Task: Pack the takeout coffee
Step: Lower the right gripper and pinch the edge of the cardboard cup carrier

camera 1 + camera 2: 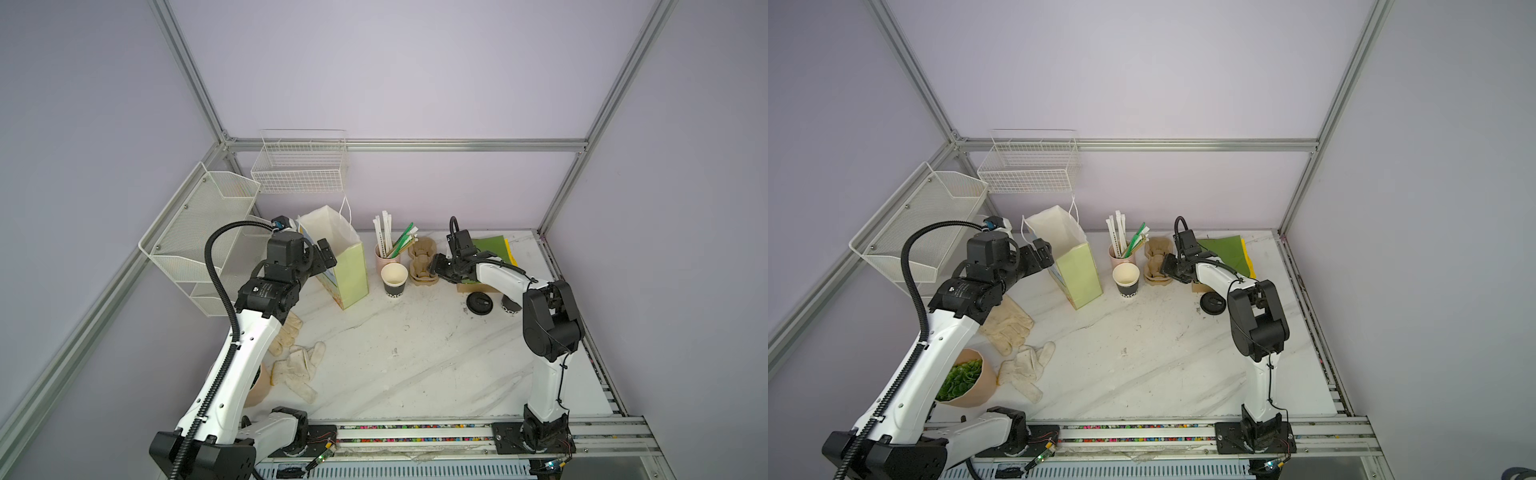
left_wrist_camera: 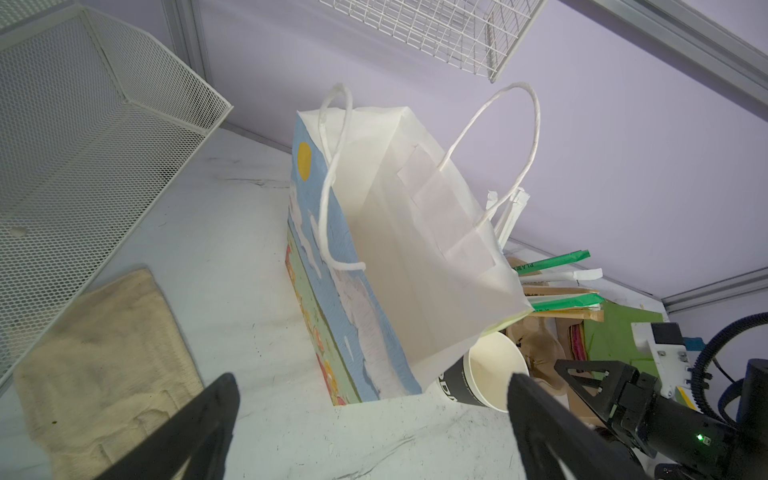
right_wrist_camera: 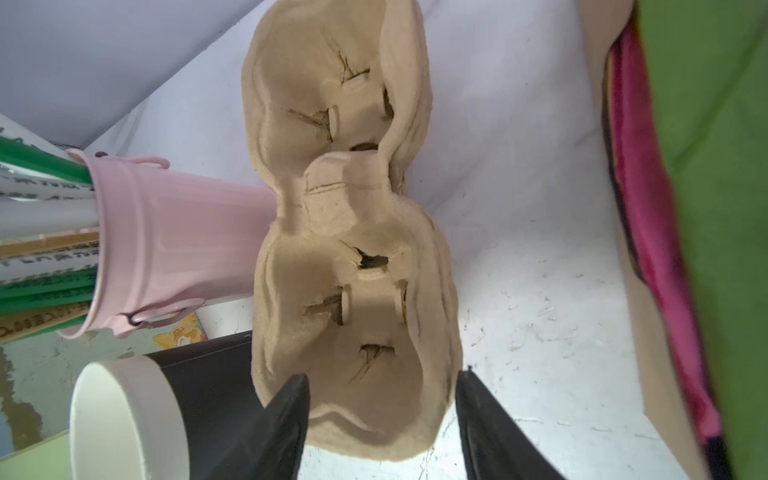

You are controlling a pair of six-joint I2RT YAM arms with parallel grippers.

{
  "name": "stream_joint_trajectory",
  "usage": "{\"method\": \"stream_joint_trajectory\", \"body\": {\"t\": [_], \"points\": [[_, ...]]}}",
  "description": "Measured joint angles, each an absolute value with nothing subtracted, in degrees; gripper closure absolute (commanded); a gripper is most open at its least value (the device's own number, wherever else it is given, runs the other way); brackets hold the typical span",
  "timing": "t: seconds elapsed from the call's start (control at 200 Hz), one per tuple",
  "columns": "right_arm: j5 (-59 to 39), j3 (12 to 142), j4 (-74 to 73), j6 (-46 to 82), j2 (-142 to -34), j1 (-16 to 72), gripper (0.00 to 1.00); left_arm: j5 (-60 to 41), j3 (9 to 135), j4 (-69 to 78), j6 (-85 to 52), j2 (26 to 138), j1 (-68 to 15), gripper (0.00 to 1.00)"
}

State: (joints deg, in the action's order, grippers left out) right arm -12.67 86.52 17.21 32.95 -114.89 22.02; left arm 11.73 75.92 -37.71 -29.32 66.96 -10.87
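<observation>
In a top view, takeout coffee [image 1: 509,308] sits by the bench's [image 1: 395,357] right edge, half hidden behind the right arm [image 1: 548,324]. A black lid [image 1: 480,302] is just beside it; fitted or not, unclear.

Left wrist: left gripper [image 2: 372,378] spread wide, facing the open bag [image 2: 395,249].

Right wrist: right gripper [image 3: 382,415] astride the cup tray's [image 3: 345,249] end; can't tell if it pinches.

Probably fetching the tray. Next needs a firm squeeze, then a lift.

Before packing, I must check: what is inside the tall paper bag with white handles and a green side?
The left wrist view looks into the open tall paper bag: only bare white inner walls show. Its floor is covered by its near wall.
</observation>
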Motion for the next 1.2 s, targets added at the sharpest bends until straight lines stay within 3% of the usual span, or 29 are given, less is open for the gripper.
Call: {"method": "stream_joint_trajectory", "body": {"t": [0.465,1.2], "points": [[-12.93,85.21,14.44,34.22,-115.83,21.41,0.60,11.55,75.11,-36.97,-29.28,66.94,-10.83,0.00],[-13.43,85.19,12.62,34.22,-115.83,21.41,0.68,10.61,75.09,-36.95,-28.91,66.94,-10.46,0.00]]}}
